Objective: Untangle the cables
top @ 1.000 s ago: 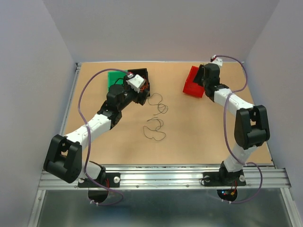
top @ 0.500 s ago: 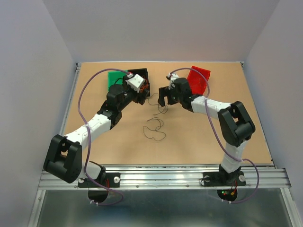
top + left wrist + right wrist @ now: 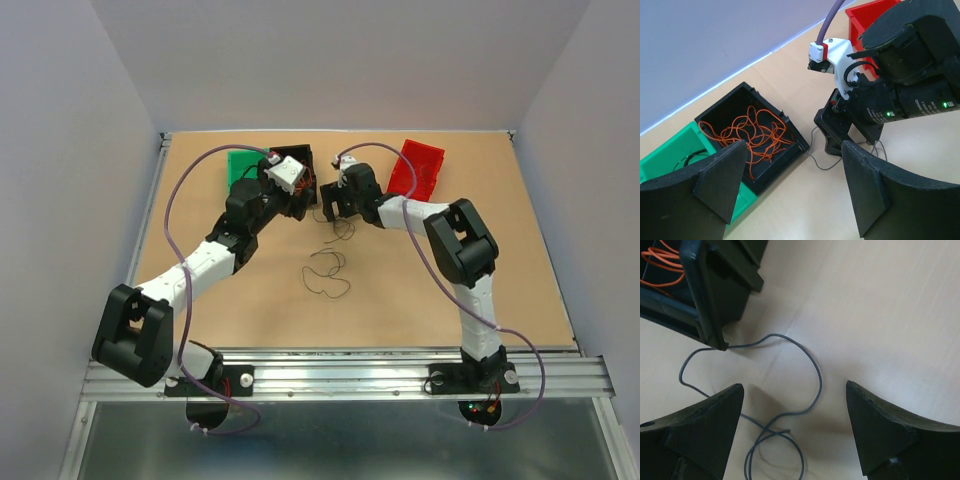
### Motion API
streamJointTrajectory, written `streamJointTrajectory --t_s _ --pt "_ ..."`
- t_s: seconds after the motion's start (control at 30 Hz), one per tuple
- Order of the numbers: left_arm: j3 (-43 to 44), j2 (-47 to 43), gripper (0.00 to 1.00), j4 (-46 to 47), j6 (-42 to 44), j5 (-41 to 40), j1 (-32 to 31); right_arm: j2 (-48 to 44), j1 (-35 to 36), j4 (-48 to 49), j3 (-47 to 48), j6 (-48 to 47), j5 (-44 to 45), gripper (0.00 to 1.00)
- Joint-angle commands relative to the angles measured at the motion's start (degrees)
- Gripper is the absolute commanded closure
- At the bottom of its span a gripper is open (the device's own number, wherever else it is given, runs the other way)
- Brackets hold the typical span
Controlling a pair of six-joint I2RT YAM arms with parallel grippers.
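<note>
The right claw [image 3: 795,432] has its two fingers wide apart, and nothing is held between them. It hangs low over the table [image 3: 880,300], just beside a corner of the black box [image 3: 722,290]. Under it lies a thin grey wire [image 3: 812,365]. This wire passes by the box corner. From there it bends away and runs toward the claw, where it crosses over itself in a loop. It is hard to tell from here if the fingertips touch the table.

Seen from above, the loose wires [image 3: 330,272] lie in the middle of the table in two curly bunches. Together they make a line that runs from the black box toward the side where the arms are bolted. The right claw sits at the box end of that line.

The left claw [image 3: 792,190] has its fingers spread apart too, and it is empty. It hovers above the black box, which holds a tangle of orange wires [image 3: 752,135]. Next to that box is the green box [image 3: 660,155], with what looks like a dark wire inside.

A second ago the right arm was far off on the right side, at the red box [image 3: 418,167]. It has swung across to the middle, and its fingers have opened wider. The red box now lies alone, well apart from the claw. The left arm and the loose wires have not moved.
</note>
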Motion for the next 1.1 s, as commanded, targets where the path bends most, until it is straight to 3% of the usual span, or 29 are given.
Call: streamJointTrajectory --t_s 0.0,0.03,0.07,0.1,0.17,0.23,0.3,0.4,0.5,0.63,0.8,1.07 --pt "2.49 0.44 0.09 2.07 -1.77 -7.0 0.31 2.83 1.93 0.04 3.72 -3.87 2.2 0.17" --pt "3.2 1.05 0.09 0.94 -2.47 -9.98 0.66 2.93 2.63 -0.05 3.72 -4.41 2.65 0.22" --pt "5.12 2.53 0.09 0.06 -3.44 -10.71 1.19 2.93 2.98 -0.05 3.63 -4.76 4.74 0.4" --pt "6.18 3.51 0.09 -0.91 -4.14 -11.24 2.32 2.93 3.16 -0.05 3.46 -5.2 6.42 0.49" --pt "8.03 6.14 0.09 -3.28 -5.38 -11.16 3.65 2.49 3.16 0.03 2.85 -5.12 7.05 0.64" --pt "11.18 8.6 0.09 -5.3 -6.52 -11.42 4.61 1.61 3.16 0.12 1.97 -5.21 8.01 0.9" --pt "12.77 10.54 0.09 -7.32 -7.4 -11.42 5.49 -0.4 3.16 0.47 0.56 -4.68 9.68 0.97" --pt "16.81 14.84 0.09 -9.7 -8.45 -14.23 6.72 -3.56 3.08 3.1 -2.42 -3.01 12.14 0.99" --pt "21.73 20.29 0.2 -13.48 -10.65 -13.62 9.8 -8.31 3.08 7.58 -8.47 -1.34 14.77 0.99" --pt "27.1 26.53 0.27 -17.18 -12.5 -9.14 13.75 -13.15 3.16 11.54 -12.35 0.24 16.27 0.99" --pt "29.31 29.27 0.35 -17.01 -12.68 -9.66 16.65 -17.72 3.08 15.06 -16.93 1.74 19.87 0.99" --pt "33.25 34.09 0.39 -18.75 -11.45 -11.42 17.71 -24.74 2.46 14.8 -20.79 6.74 26.03 1.0"
